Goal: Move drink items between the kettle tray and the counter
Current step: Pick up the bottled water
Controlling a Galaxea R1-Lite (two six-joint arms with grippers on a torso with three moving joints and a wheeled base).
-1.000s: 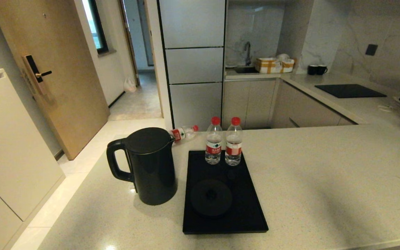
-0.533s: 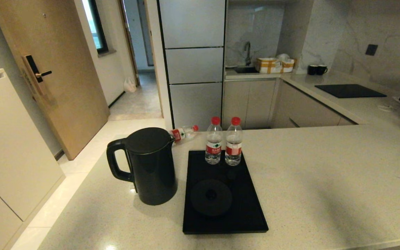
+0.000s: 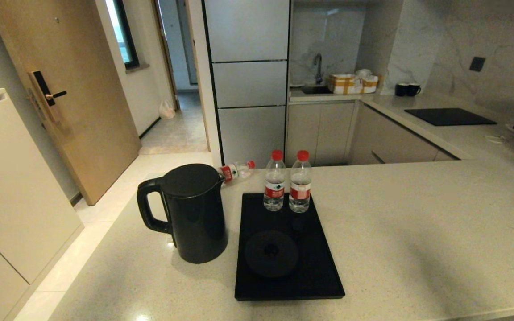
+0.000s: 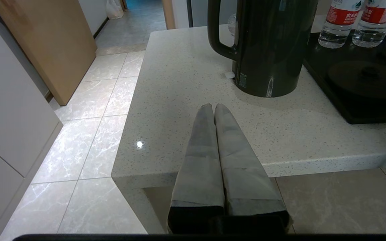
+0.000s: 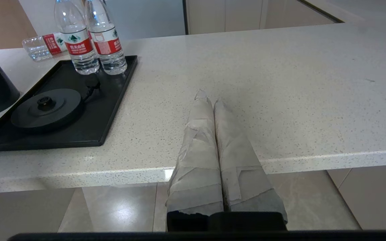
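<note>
Presently we hold left gripper (image 4: 213,106) and right gripper (image 5: 207,97) clenched, empty; kettle (image 4: 269,47) ahead of left: open wide, approach handle squarely.

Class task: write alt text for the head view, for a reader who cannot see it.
A black electric kettle stands on a beige counter, left of a black tray holding its empty base disc and two upright water bottles. A third bottle lies behind the kettle.

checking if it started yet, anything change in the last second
Nothing visibly changed. The kettle stands on the counter left of the tray, two bottles upright on the tray, a third bottle lying behind the kettle.
</note>
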